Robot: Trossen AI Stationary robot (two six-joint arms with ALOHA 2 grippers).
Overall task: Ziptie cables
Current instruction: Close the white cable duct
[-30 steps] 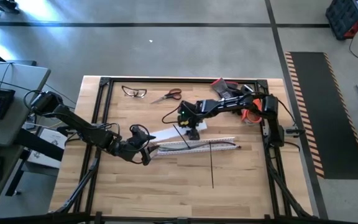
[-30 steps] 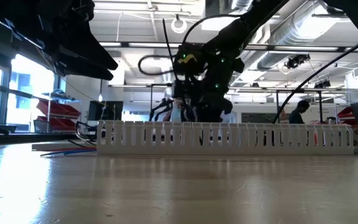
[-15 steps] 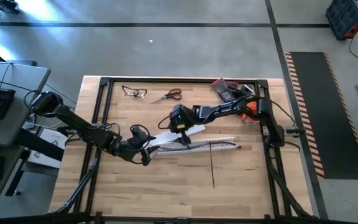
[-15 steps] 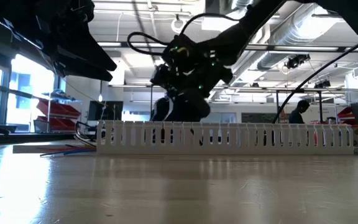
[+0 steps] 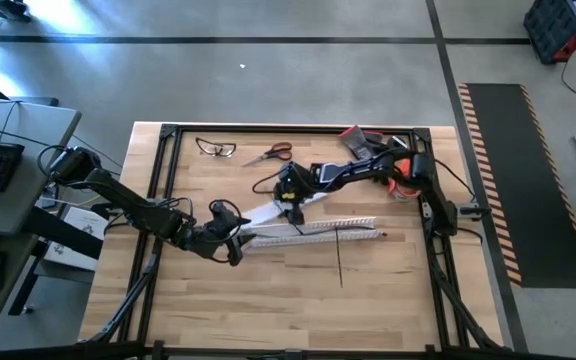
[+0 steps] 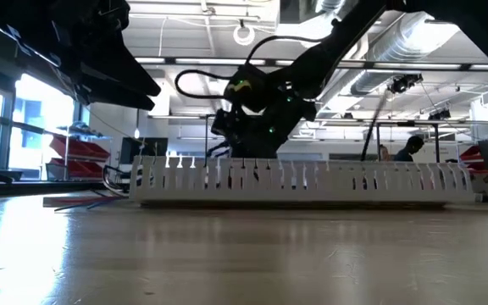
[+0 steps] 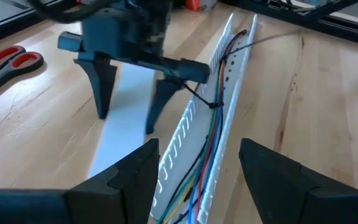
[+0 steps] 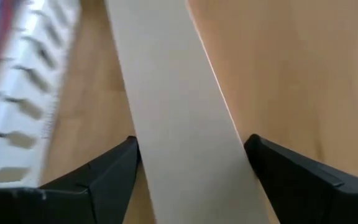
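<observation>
From my left wrist camera, the left gripper [image 7: 197,168] sits spread wide and empty at the near end of the white slotted channel [image 7: 194,118]. The cables [image 7: 213,124] lie inside that channel, running its length, with a ziptie [image 7: 207,99] cinched around them partway along. Beyond it I see the right gripper [image 7: 129,99], fingers well apart and closing on either side of the flat white cover strip [image 8: 173,106] that lies beside the channel. From above, the channel stretches across the middle of the table [image 5: 268,300], a loose ziptie [image 5: 341,258] crossing it. Farther back lie scissors [image 5: 271,153] and safety glasses [image 5: 215,148].
</observation>
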